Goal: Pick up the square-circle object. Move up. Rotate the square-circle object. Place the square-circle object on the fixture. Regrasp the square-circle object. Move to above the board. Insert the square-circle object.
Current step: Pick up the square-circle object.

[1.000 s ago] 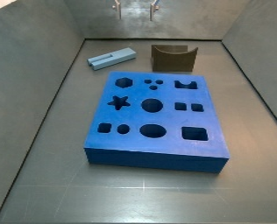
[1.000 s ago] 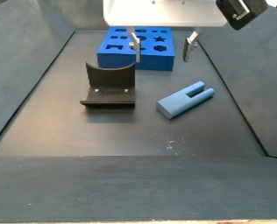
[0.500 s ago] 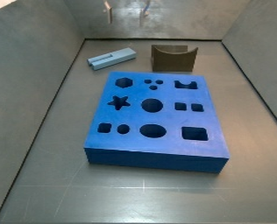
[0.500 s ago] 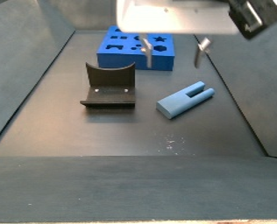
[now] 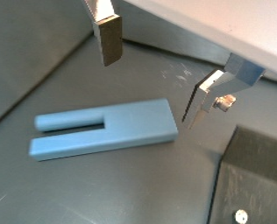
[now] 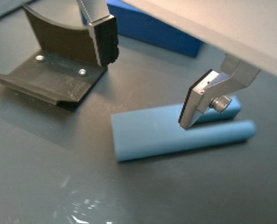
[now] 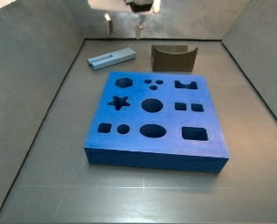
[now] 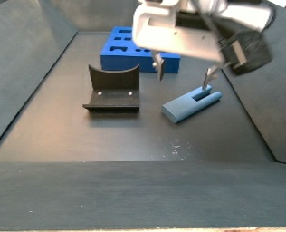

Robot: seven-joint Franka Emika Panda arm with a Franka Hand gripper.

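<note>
The square-circle object (image 7: pixel 110 59) is a light blue-grey slotted bar lying flat on the dark floor, also seen in a side view (image 8: pixel 192 102). My gripper (image 8: pixel 182 74) hangs open just above it, one finger over the bar and the other off to its side, nothing between the pads. In both wrist views the square-circle object (image 5: pixel 106 131) (image 6: pixel 182 136) lies below the open gripper (image 5: pixel 155 70) (image 6: pixel 152 70). The dark fixture (image 8: pixel 111 89) (image 7: pixel 174 57) stands beside it. The blue board (image 7: pixel 159 118) (image 8: pixel 139 50) lies flat with its shaped holes empty.
Grey sloping walls (image 7: pixel 47 79) enclose the floor on all sides. The fixture (image 6: pixel 59 61) stands close to one finger (image 6: pixel 103 39). The board's edge (image 6: pixel 165 35) lies behind the gripper. A corner of the fixture's base plate (image 5: pixel 252 179) shows near the bar.
The gripper has come down from high above the floor and shifted over the square-circle object, turning so one finger is over the bar and the other off to its side. The bar, fixture and board have not moved.
</note>
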